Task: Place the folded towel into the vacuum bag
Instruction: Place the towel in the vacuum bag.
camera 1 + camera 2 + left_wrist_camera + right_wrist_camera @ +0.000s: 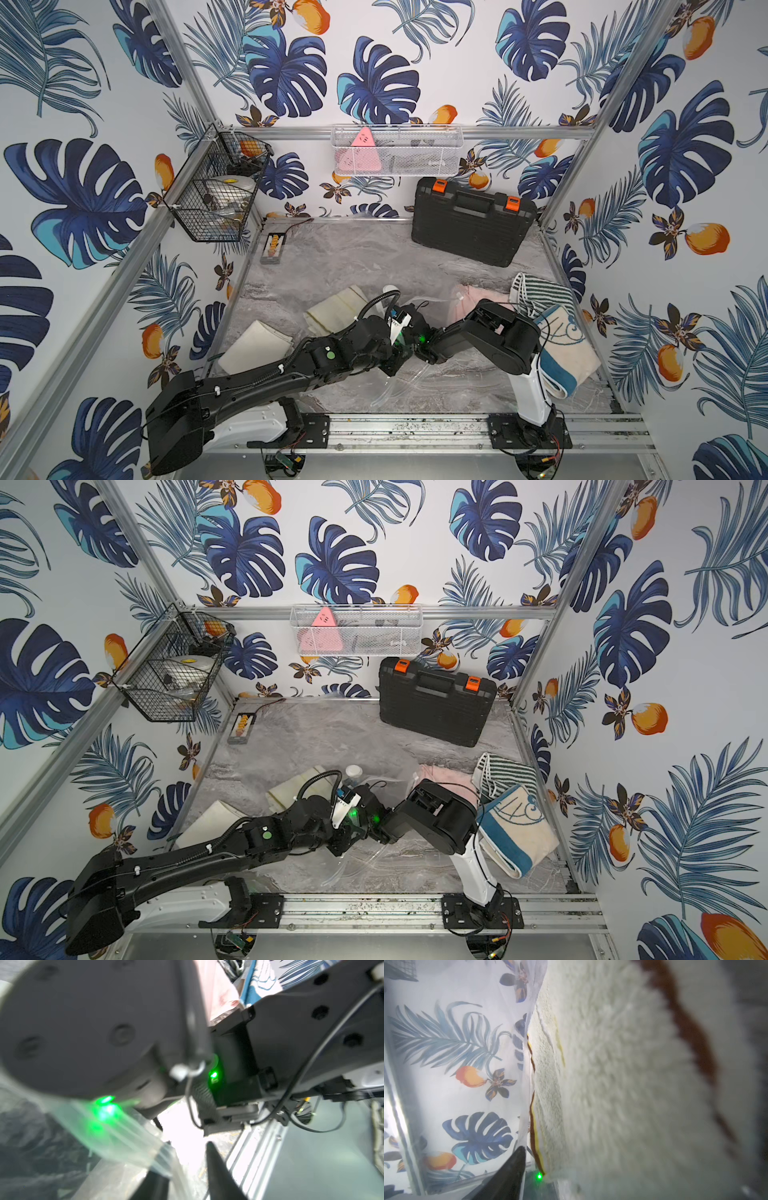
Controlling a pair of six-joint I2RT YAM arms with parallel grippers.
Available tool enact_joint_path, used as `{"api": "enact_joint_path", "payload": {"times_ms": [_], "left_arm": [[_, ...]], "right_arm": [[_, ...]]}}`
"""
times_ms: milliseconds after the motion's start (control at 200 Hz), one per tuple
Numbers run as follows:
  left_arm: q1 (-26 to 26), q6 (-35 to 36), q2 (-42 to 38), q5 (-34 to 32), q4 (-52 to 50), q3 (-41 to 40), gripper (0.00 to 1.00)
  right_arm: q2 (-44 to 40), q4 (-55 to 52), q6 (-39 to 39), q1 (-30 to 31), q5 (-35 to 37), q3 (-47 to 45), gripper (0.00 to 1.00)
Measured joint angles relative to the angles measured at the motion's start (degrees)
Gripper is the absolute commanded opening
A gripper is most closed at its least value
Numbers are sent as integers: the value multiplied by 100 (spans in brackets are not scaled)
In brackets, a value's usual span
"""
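The vacuum bag (pixel 401 384) is clear crinkly plastic lying mid-table under both arms, its white valve cap (pixel 390 289) toward the back. In the left wrist view my left gripper (pixel 189 1147) is open, and the bag's edge (pixel 133 1147) drapes over one finger (pixel 158 1182). My right gripper (pixel 576 1151) shows only one dark finger (pixel 512 1169), set far to one side beside plastic film. A fluffy cream folded towel (pixel 612 1084) with a brown and yellow border fills the space beside it and hides the other finger. Both grippers are hidden under the wrists in both top views.
Cream towels (pixel 336 309) (pixel 255 347) lie at the left. A pink towel (pixel 478 297), a striped one (pixel 536 291) and a blue-and-cream one (pixel 565 353) are piled at the right. A black tool case (pixel 473 224) stands at the back. The front rail (pixel 415 430) runs below the arms.
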Motion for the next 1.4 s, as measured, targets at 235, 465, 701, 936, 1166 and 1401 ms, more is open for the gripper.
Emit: {"api": "enact_joint_path", "payload": {"times_ms": [235, 465, 701, 936, 1166, 1401], "left_arm": [[179, -420, -586, -391, -555, 313, 49], [323, -1152, -400, -1532, -610, 131, 47], [402, -1397, 693, -1762, 122, 164, 48], [411, -1714, 1567, -1628, 872, -409, 48], [413, -2006, 1591, -1628, 1167, -981, 48], [474, -2295, 1193, -1746, 1012, -1241, 49]], "right_arm": [[-1810, -1799, -35, -61, 122, -1165, 83], [-3467, -4321, -219, -74, 632, -1572, 81], [-5143, -6846, -688, -166, 1364, -1292, 80], [-5888, -9193, -1637, -1029, 1941, -48, 77], [-5198, -10513, -2903, -1759, 2446, 1985, 76], [-3746, -10365, -3598, -1766, 2267, 2568, 66]]}}
